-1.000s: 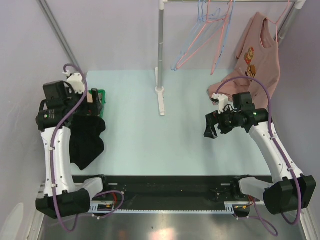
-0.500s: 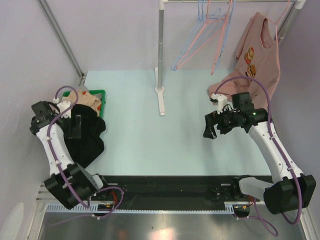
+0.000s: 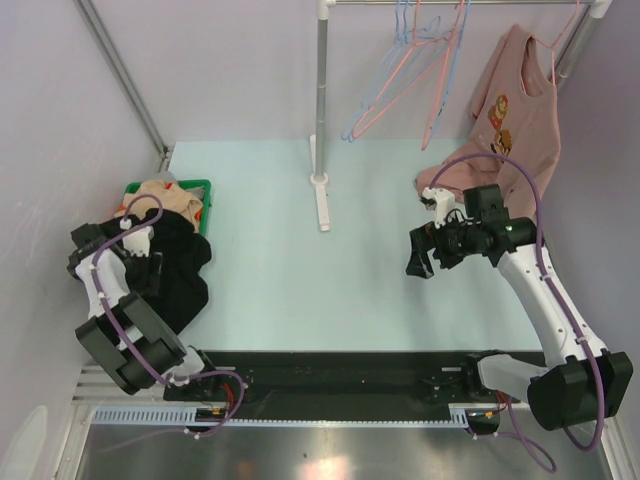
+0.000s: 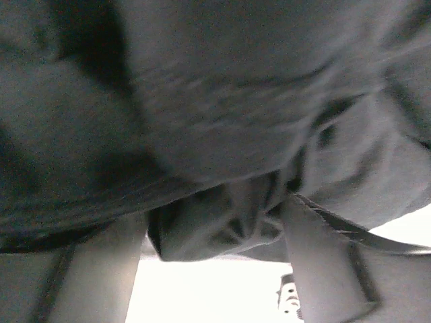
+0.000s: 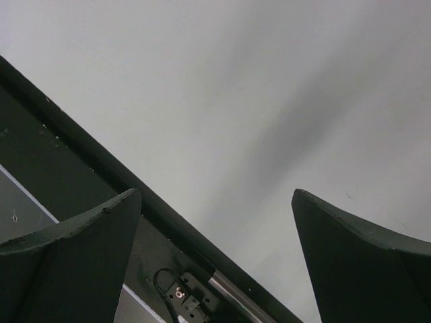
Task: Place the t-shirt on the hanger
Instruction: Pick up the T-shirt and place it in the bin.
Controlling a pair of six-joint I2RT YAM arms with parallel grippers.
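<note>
The black t-shirt (image 3: 178,275) lies crumpled on the table's left side, partly over the green basket's edge; its print is hidden. My left gripper (image 3: 150,265) is pressed into it, the arm folded back low. In the left wrist view dark cloth (image 4: 202,121) fills the frame and a fold of it hangs between the pale fingers (image 4: 101,269), which stand wide apart around my left gripper (image 4: 215,219). The light-blue hanger (image 3: 371,98) hangs on the rack among pink ones. My right gripper (image 3: 420,262) is open and empty over the table; it also shows in the right wrist view (image 5: 215,202).
A green basket (image 3: 197,186) with a tan garment (image 3: 160,194) sits at the left. The rack's pole (image 3: 322,100) and foot (image 3: 323,205) stand mid-table. A dusty-pink shirt (image 3: 515,105) hangs at the right, its hem behind my right arm.
My left arm has swung back and down to the left, its gripper going from the basket onto the black shirt. The right arm has barely moved.
</note>
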